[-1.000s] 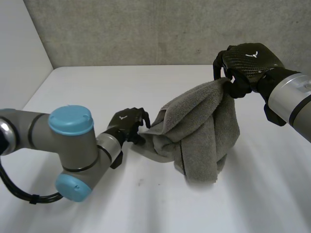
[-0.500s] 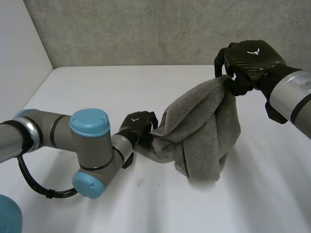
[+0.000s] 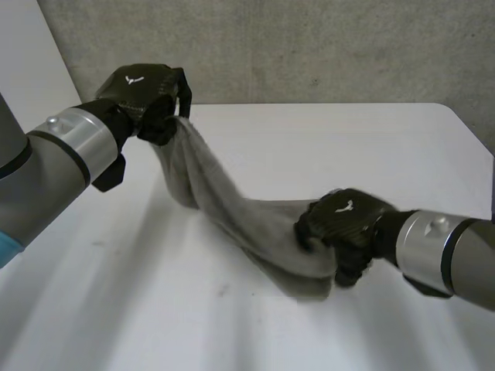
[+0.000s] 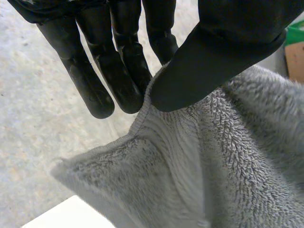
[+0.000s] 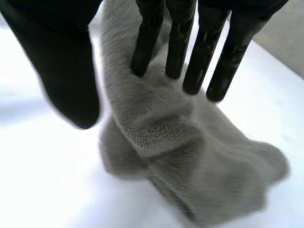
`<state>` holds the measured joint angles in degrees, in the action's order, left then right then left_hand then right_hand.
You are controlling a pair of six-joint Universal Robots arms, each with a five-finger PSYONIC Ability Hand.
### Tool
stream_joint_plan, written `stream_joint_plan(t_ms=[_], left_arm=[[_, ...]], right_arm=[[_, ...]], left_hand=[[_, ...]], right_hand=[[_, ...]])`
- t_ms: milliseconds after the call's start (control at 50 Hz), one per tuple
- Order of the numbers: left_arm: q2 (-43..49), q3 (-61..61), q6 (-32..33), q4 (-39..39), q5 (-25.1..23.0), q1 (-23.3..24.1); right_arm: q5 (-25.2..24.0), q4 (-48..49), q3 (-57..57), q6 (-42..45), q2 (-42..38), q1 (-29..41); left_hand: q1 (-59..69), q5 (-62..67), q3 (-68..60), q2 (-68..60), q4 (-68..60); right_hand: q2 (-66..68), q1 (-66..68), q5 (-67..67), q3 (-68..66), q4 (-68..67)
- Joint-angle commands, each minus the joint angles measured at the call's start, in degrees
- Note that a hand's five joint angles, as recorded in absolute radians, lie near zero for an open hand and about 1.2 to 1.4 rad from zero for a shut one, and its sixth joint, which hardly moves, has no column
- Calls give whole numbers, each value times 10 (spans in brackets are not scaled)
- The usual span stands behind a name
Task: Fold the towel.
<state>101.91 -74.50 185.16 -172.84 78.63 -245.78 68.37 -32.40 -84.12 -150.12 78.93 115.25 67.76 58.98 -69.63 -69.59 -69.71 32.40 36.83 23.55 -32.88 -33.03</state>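
I saw the grey terry towel (image 3: 232,209) drawn into a twisted band, one corner raised, its other end low above the table (image 3: 325,139) at the right hand.

Looks like a robotics lab: bare concrete wall (image 3: 309,46), plain white table (image 3: 325,143), left arm (image 3: 54,166) and right arm (image 3: 441,251) reaching over it.

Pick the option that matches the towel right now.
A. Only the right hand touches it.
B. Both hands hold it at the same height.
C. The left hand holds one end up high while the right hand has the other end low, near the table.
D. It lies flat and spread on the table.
C: the left hand pinches the towel up high, and the right hand has its other end low by the table.
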Motion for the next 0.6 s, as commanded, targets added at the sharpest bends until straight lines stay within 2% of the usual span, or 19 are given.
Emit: stream_joint_plan(t_ms=[20,140,360,400,600], left_arm=[[-26,-65,5,4,-2,-6],[-56,-119,5,4,-3,-12],[-138,-250,4,-2,-30,-16],[-165,-283,4,-11,-31,-16],[-219,-346,5,-50,-30,-21]], right_arm=[[-23,21,77,-41,-4,-17],[-22,38,143,-54,-52,-24],[-32,78,266,-32,-214,-1],[-41,109,280,7,-249,33],[-86,122,274,140,-332,88]], left_hand=[[122,110,-104,-104,-103],[122,110,-104,-104,-103],[122,110,-104,-104,-103],[122,110,-104,-104,-103],[122,110,-104,-104,-103]], right_hand=[[-73,-118,-85,78,80],[-67,-111,-78,72,73],[-48,-93,-60,53,55],[-47,-91,-58,51,53],[-47,-91,-58,51,53]])
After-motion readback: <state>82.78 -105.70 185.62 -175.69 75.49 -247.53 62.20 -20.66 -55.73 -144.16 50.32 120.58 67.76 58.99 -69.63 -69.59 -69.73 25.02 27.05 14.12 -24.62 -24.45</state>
